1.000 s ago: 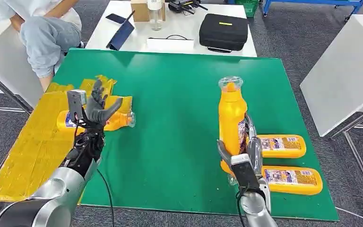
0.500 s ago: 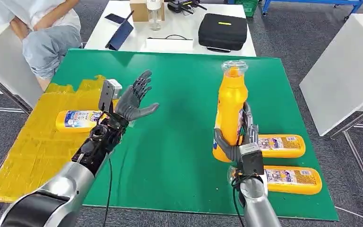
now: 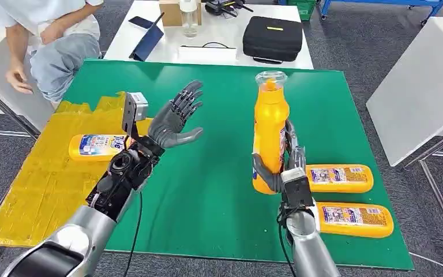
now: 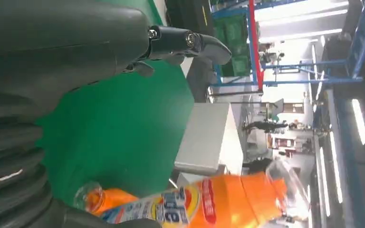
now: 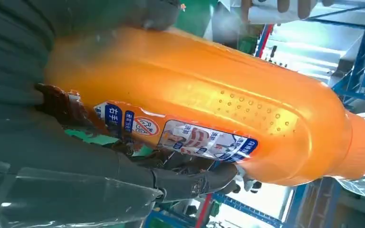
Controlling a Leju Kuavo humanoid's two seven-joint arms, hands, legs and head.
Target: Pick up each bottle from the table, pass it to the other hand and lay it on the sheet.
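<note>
My right hand [image 3: 281, 168] grips an orange bottle [image 3: 269, 130] low on its body and holds it upright above the green table [image 3: 219, 115], clear cap on top. The right wrist view shows that bottle [image 5: 209, 104] close up with dark fingers [image 5: 190, 183] wrapped around it. My left hand [image 3: 174, 121] hovers open, palm turned toward the bottle, a gap between them; the bottle [image 4: 209, 204] appears beyond it in the left wrist view. One orange bottle [image 3: 99, 144] lies on the yellow sheet [image 3: 40, 173] at the left. Two more bottles [image 3: 339, 178] [image 3: 355, 219] lie flat at the table's right.
A person [image 3: 40, 40] sits beyond the table's far left corner. Behind the green table stands a white table [image 3: 207, 34] with a black case [image 3: 273, 38], a tablet and a clear bottle. Another white table [image 3: 421, 86] is at the right.
My right hand has lifted the bottle higher and carried it leftward. My left hand has left the bottle on the sheet, risen and swung right toward the middle, fingers spread.
</note>
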